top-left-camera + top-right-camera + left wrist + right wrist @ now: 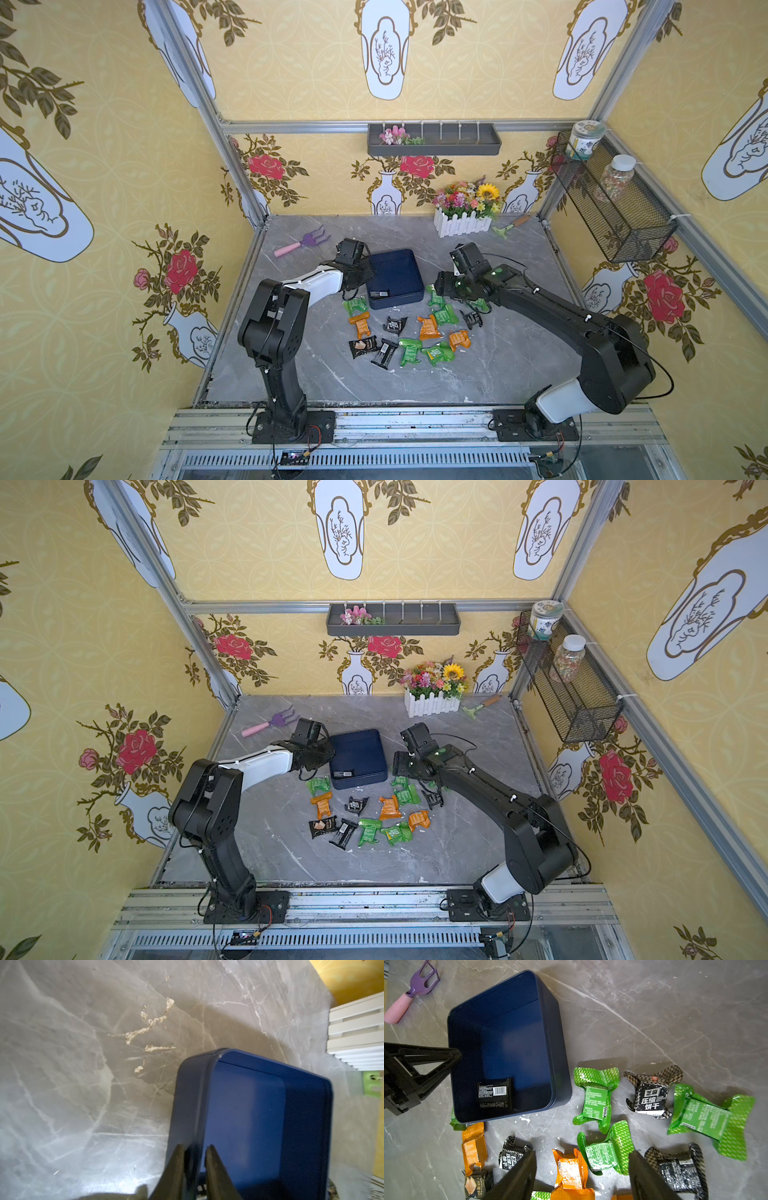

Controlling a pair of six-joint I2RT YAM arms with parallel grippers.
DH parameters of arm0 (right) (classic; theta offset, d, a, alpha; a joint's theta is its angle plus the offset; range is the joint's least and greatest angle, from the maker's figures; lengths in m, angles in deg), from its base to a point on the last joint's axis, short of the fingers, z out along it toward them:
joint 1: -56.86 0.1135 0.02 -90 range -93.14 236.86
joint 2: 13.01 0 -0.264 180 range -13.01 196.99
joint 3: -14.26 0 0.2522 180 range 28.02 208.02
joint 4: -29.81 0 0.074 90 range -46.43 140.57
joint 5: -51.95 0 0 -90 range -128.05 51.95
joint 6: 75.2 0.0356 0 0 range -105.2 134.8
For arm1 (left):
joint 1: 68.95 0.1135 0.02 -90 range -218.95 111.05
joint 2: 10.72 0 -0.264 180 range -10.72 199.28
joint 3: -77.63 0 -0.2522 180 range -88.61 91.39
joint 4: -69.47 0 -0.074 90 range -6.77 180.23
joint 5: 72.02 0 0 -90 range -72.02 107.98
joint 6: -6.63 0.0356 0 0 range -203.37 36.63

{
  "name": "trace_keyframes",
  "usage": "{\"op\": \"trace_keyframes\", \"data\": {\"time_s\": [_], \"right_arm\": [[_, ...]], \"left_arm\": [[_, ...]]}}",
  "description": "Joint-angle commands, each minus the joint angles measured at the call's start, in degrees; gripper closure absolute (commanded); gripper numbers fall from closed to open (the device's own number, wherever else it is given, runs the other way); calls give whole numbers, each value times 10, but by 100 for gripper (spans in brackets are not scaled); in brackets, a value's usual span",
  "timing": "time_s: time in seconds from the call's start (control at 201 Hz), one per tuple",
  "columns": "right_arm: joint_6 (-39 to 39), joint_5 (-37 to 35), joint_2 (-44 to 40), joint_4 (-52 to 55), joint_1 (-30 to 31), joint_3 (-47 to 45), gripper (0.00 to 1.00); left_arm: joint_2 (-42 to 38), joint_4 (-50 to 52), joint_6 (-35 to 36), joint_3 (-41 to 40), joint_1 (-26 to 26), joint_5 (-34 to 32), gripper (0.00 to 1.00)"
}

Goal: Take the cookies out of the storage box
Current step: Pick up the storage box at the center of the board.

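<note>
The storage box (508, 1043) sits on the grey marble surface (498, 357), with one black packet (494, 1093) lying inside against its near wall. The other cookies (415, 336) — green, orange and black — lie scattered on the surface just in front of the box. The left gripper (195, 1147) pinches the box's left wall, one finger inside and one outside. The right gripper (582, 1174) hangs open above the loose packets — holding nothing.
</note>
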State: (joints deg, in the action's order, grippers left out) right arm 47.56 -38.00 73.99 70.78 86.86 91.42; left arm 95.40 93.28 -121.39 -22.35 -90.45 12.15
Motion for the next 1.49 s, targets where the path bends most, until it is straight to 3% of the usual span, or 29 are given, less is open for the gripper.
{"op": "trace_keyframes", "data": {"time_s": [0.0, 0.363, 0.543, 0.772, 0.966, 1.075, 1.299, 1.489], "right_arm": [[1, -1, -1, -10, 1, 4, 27], [-3, -1, -7, -5, 1, 12, 27], [-3, -1, -9, -7, 1, 14, 27], [0, 0, -17, -11, 1, 8, 27], [5, -2, -27, -11, -2, 1, 27], [4, 6, -34, -17, -2, -3, 27], [-33, 86, -9, -72, 15, 13, 29], [-26, 141, 78, -77, 38, 73, 34]], "left_arm": [[10, 21, 12, 14, -9, -42, 78], [35, 31, 20, 50, -31, -101, 98], [16, 29, 53, 61, -81, -218, 100], [-14, 5, 96, 47, -149, -428, 100], [-43, -64, 129, -2, -181, -522, 100], [-59, -112, 151, -33, -183, -493, 100], [-43, -92, 125, -30, -181, -382, 100], [-43, -82, 91, -39, -181, -365, 100]]}}
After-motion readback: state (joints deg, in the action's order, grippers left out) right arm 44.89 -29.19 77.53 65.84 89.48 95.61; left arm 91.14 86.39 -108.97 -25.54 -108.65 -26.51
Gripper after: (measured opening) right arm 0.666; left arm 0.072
